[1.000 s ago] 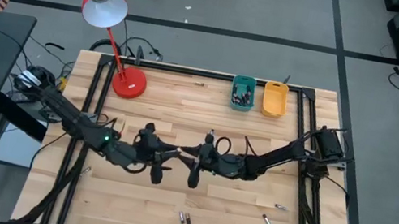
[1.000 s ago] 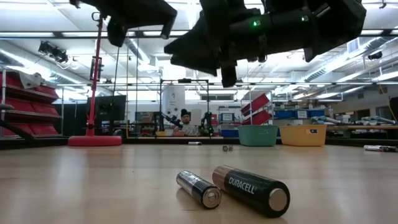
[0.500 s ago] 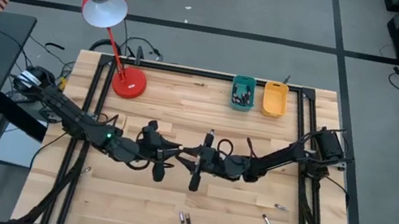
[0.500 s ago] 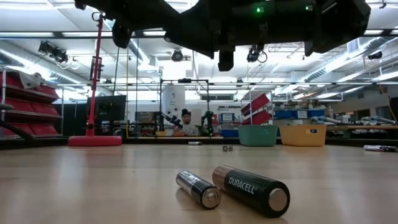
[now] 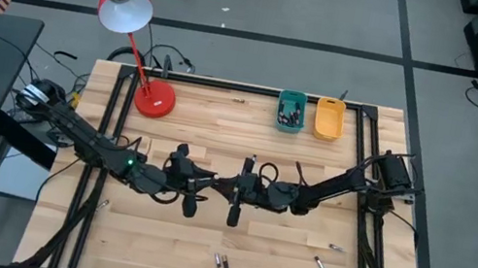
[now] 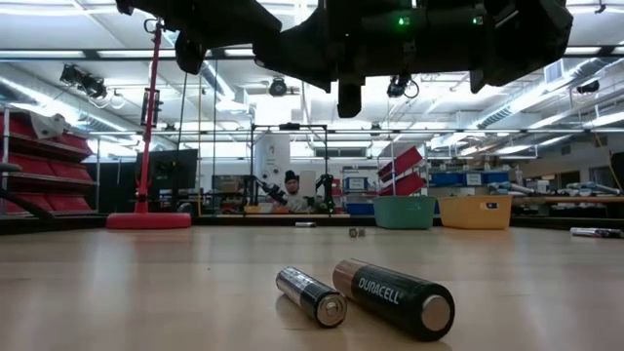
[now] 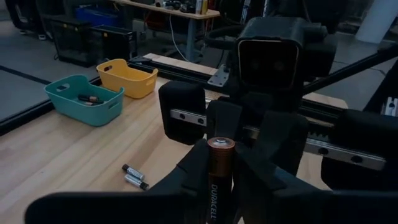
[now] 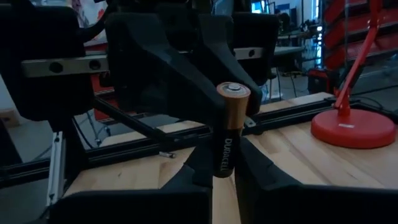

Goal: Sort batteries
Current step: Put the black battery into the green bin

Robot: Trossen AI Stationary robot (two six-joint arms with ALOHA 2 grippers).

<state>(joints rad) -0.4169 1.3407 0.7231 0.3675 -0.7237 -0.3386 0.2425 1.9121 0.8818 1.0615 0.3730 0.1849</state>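
My two grippers meet above the table's middle, left gripper and right gripper, both shut on one battery. This battery is a black Duracell cell standing upright with its coppery end up. Two more batteries lie on their sides near the near edge. Others lie toward the right side, and a pair lies between the grippers and the bins. In the low view both arms hang well above the table. My left gripper pinches the battery's black body below the coppery end between its two fingers, coming level from the table's left. The cell stands upright, lifted clear of the table. My right gripper pinches the same battery's black lower body between its two fingers, coming level from the table's right. The coppery end stands up above the fingers.
A teal bin holding batteries and a yellow bin stand at the far edge, right of centre. A red desk lamp's base stands at the far left. A lone battery lies by the far edge. Bare wood lies along the near side.
The right gripper has risen a little and levelled out over the table's middle. The two grippers have stayed close together. The batteries on the table have stayed where they were.
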